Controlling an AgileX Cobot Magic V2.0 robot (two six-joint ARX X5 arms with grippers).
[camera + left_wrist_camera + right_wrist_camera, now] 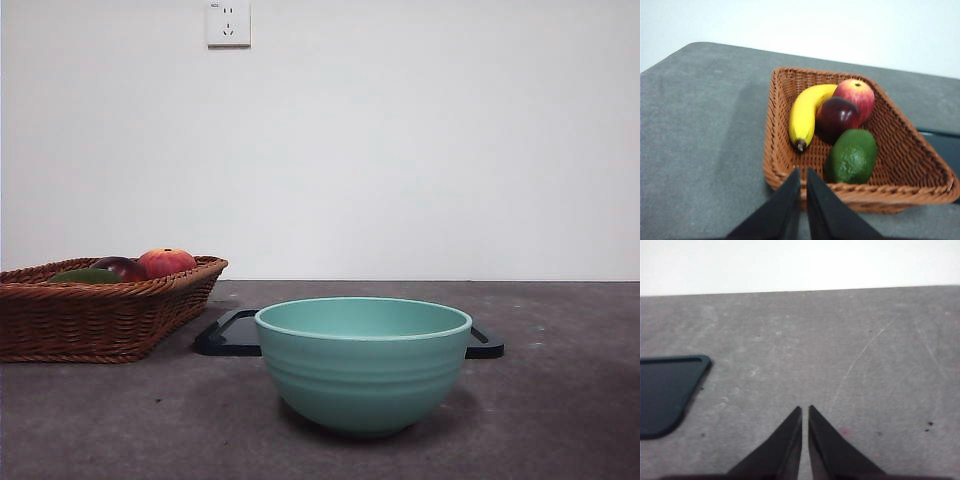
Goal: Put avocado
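Note:
The dark green avocado (pixel 852 157) lies in the brown wicker basket (pixel 782 167), next to a dark maroon fruit (pixel 836 115). In the front view only its top (pixel 85 275) shows over the basket's rim (pixel 100 320) at the left. My left gripper (pixel 803 171) is shut and empty, above the basket's near rim, a little aside from the avocado. My right gripper (pixel 805 409) is shut and empty over bare table. Neither gripper shows in the front view.
The basket also holds a yellow banana (pixel 807 112) and a red-orange apple-like fruit (pixel 856 96). A teal bowl (pixel 362 362) stands front and centre. A dark flat tray (pixel 227 335) lies behind it; its corner shows in the right wrist view (pixel 667 390).

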